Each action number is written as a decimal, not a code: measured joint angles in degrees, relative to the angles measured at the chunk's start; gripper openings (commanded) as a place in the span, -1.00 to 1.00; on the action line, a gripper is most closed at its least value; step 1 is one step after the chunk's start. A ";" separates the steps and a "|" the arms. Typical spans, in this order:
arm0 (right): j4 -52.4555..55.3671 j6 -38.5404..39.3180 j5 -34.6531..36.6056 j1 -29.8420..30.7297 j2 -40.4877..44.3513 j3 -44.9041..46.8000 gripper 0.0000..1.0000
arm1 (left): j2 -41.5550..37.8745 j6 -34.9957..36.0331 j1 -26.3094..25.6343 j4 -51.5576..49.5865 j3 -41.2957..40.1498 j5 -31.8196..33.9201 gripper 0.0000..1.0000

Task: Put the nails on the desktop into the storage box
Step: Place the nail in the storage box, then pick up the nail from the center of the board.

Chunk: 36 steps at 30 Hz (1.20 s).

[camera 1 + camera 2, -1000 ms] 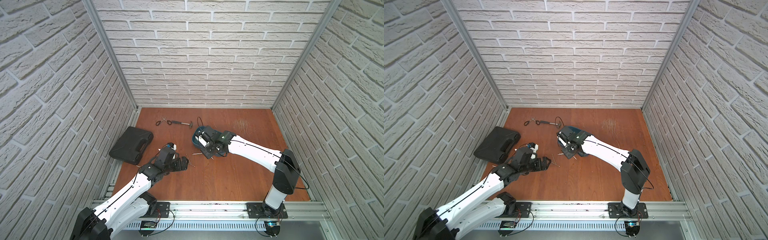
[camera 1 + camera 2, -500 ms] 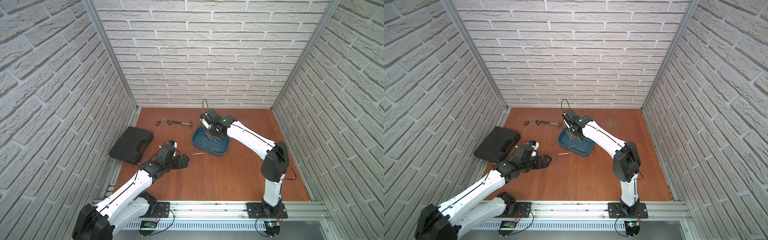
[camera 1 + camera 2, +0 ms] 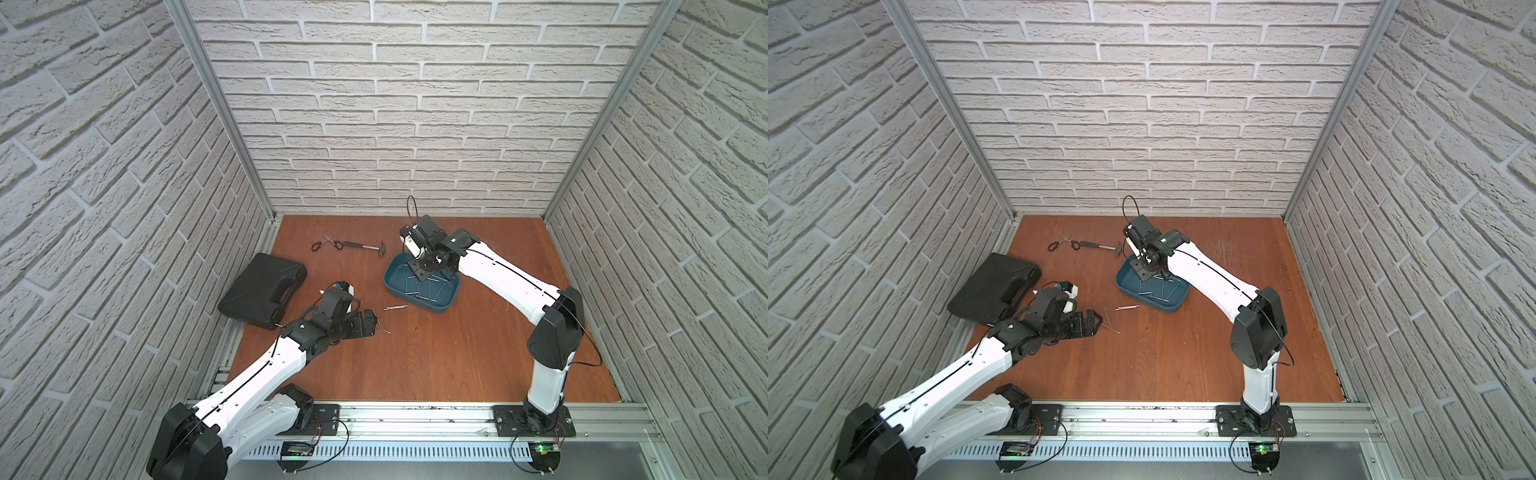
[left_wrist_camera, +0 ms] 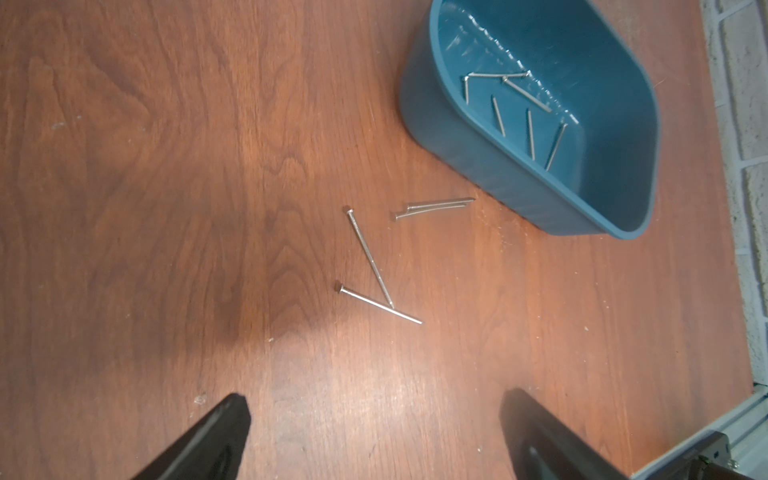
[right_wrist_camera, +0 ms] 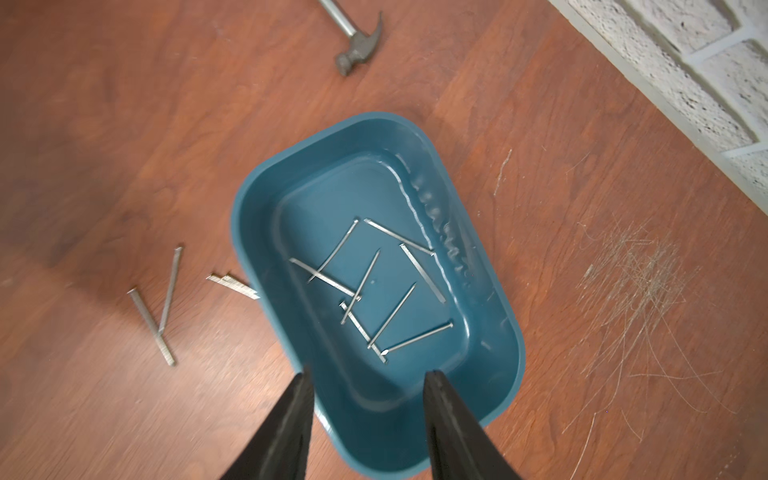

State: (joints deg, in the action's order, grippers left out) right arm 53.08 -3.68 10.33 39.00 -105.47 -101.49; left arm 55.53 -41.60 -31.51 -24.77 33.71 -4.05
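The teal storage box sits mid-desktop with several nails lying in it. More nails lie on the wood beside it: a crossed pair and two side by side. My right gripper hangs over the box's far end, open, nothing between its fingers. My left gripper is wide open and empty, low over the desktop, just short of the crossed pair.
A hammer and scissors lie near the back wall. A black tool case rests at the left edge. Pale scratch marks show right of the box. Brick walls close three sides.
My right gripper was shut and low by the box's front side; it has swung back over the box and opened. The left arm has barely moved.
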 measured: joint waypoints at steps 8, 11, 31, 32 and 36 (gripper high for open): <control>-2.89 -0.42 -7.10 5.95 3.96 7.19 -0.14 | 0.90 -0.72 0.61 -1.38 -0.02 1.90 0.96; -3.45 -0.44 -9.51 7.96 1.86 7.21 -0.19 | 0.79 -1.16 1.01 -1.73 -0.15 2.19 0.97; -5.20 -1.92 -17.46 14.08 -22.14 -5.33 -0.28 | -11.96 -7.56 1.14 -3.96 -12.92 0.90 0.97; -5.05 -1.92 -17.46 14.10 -22.38 -5.62 -0.28 | -12.09 -7.69 1.14 -3.93 -12.98 0.76 0.96; -4.63 -1.88 -16.94 14.10 -23.43 -6.75 -0.28 | -12.13 -8.02 1.14 -3.80 -13.25 0.28 0.97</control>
State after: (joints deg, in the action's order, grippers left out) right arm 48.45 -5.56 -6.61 53.10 -128.90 -108.25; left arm 43.40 -49.63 -30.37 -28.58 20.47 -3.77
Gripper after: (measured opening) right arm 0.360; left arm 0.982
